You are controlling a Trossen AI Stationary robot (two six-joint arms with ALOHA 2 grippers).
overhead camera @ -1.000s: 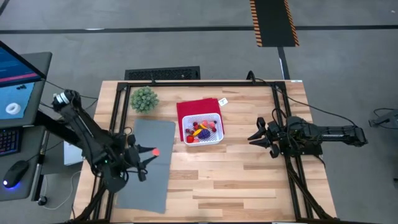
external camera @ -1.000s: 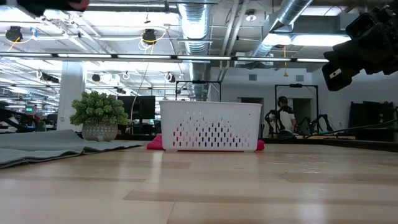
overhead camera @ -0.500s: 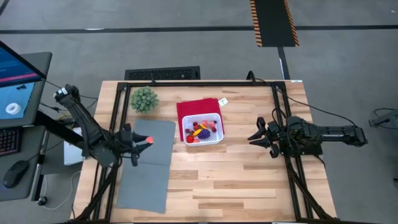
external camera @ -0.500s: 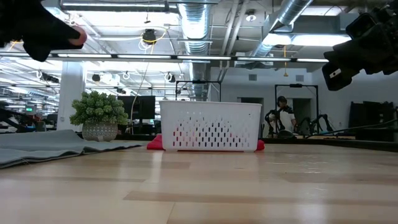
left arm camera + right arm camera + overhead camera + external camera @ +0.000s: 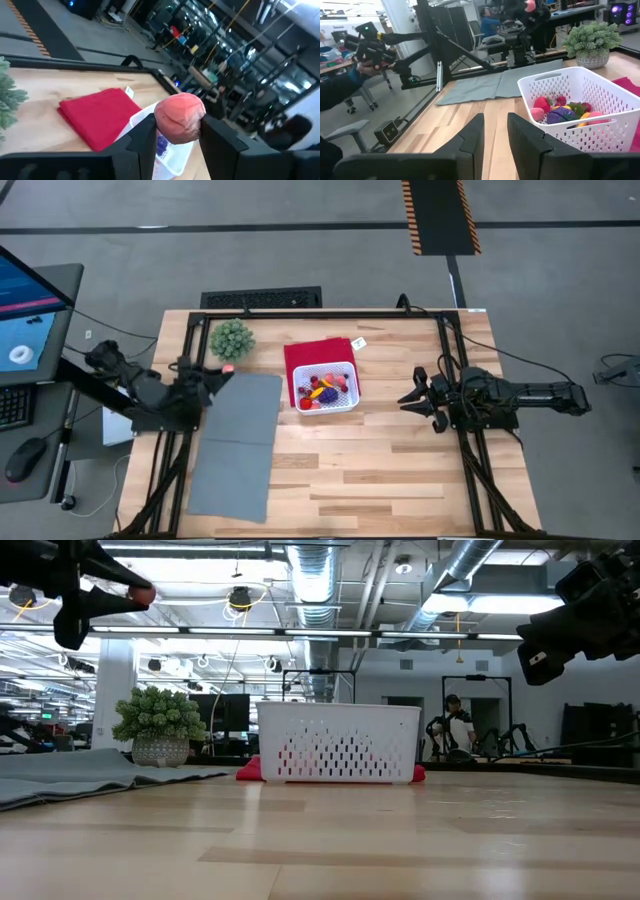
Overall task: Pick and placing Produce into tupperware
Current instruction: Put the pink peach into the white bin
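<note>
Evidently mid-carry, the left gripper [image 5: 222, 369] pinches a pink fruit [image 5: 179, 117] aloft, left of the tupperware [image 5: 325, 387]; the right gripper [image 5: 412, 401] waits mostly shut, centre-right.

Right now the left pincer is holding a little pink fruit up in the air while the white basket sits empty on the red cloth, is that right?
Not quite: the basket is not empty. The high view shows produce already in it. The rest holds: the left pincer grips a pink fruit aloft, and the basket sits on the red cloth.
</note>
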